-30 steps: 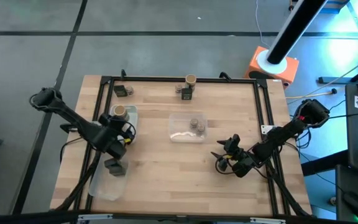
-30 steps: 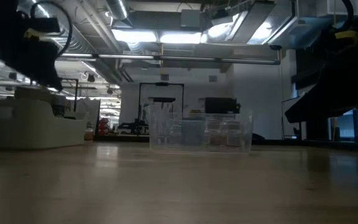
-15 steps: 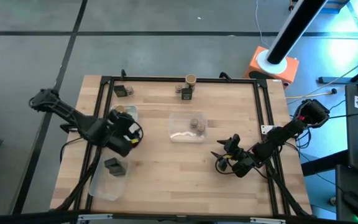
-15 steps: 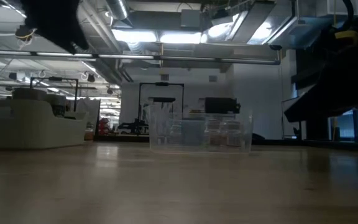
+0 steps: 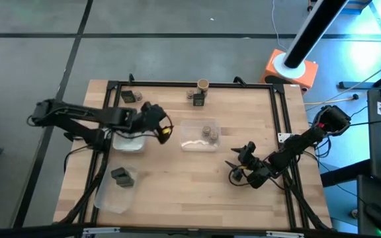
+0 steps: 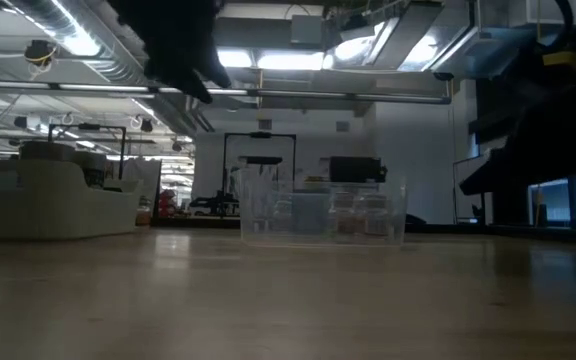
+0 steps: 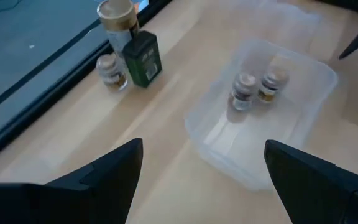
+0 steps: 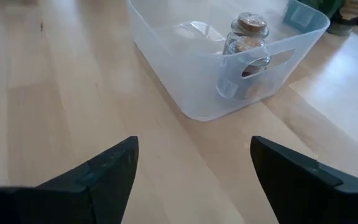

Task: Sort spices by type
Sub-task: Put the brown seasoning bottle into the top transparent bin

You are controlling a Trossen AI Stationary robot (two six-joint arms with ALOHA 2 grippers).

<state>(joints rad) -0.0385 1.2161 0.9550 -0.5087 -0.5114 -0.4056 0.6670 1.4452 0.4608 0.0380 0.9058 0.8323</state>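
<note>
Two claws are showing from above: the left claw [image 5: 156, 125], released and empty, is hovering beside the centre tray [image 5: 199, 135] holding two small jars [image 5: 208, 133]; the right claw [image 5: 238, 165] is waiting spread, right. Low down, the jars are blurring behind the tray wall. Wrist views are cutting off both claws' fingers.

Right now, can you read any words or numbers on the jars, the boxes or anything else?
No text can be read anywhere.
Dark green packet: its label is too blurred to read.
Tan-topped jar: no readable label.
Two small jars in the middle clear tray: labels too small to read.
</note>
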